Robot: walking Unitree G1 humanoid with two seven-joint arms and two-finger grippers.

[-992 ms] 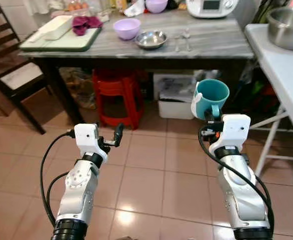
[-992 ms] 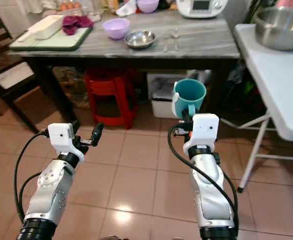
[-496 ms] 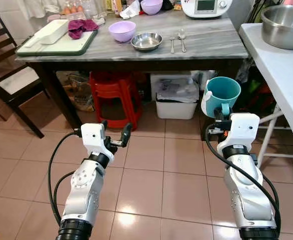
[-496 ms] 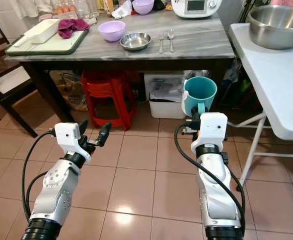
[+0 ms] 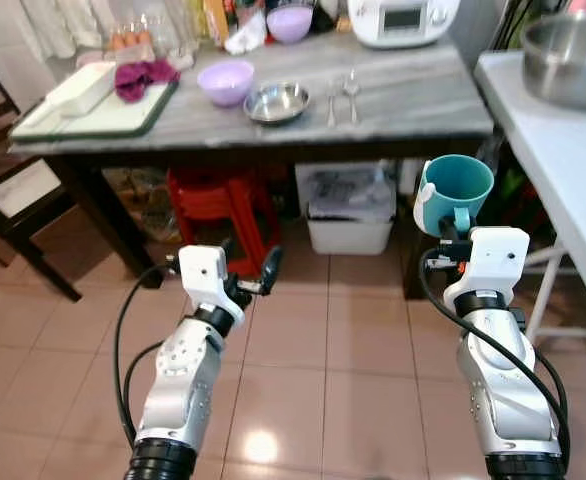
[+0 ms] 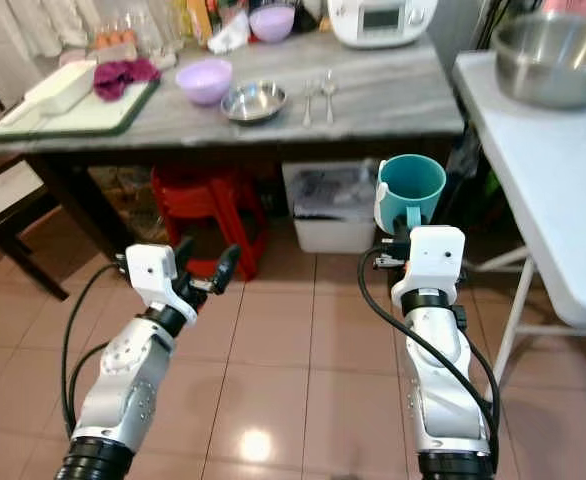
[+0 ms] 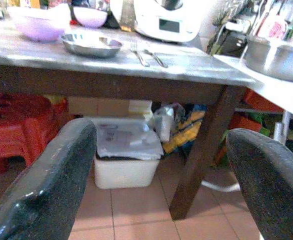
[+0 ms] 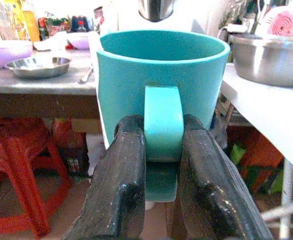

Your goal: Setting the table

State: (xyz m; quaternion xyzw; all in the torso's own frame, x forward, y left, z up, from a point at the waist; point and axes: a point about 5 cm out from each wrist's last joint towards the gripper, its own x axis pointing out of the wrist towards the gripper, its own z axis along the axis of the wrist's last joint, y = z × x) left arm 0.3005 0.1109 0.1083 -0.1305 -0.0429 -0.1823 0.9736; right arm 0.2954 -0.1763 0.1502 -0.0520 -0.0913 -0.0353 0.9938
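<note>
Mug (image 8: 159, 82) handle between right gripper (image 8: 161, 150) fingers

On the table (image 5: 413, 105) ahead, a tray (image 5: 93, 110) lies far left, then two bowls (image 5: 225, 80) (image 5: 276, 101), then a fork and spoon (image 5: 341, 90); a stool (image 5: 223, 200) stands underneath.

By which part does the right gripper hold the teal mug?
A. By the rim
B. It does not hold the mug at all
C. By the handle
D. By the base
C. In the right wrist view the two black fingers of the right gripper are clamped on either side of the handle of the teal mug, which stands upright above them.
</note>
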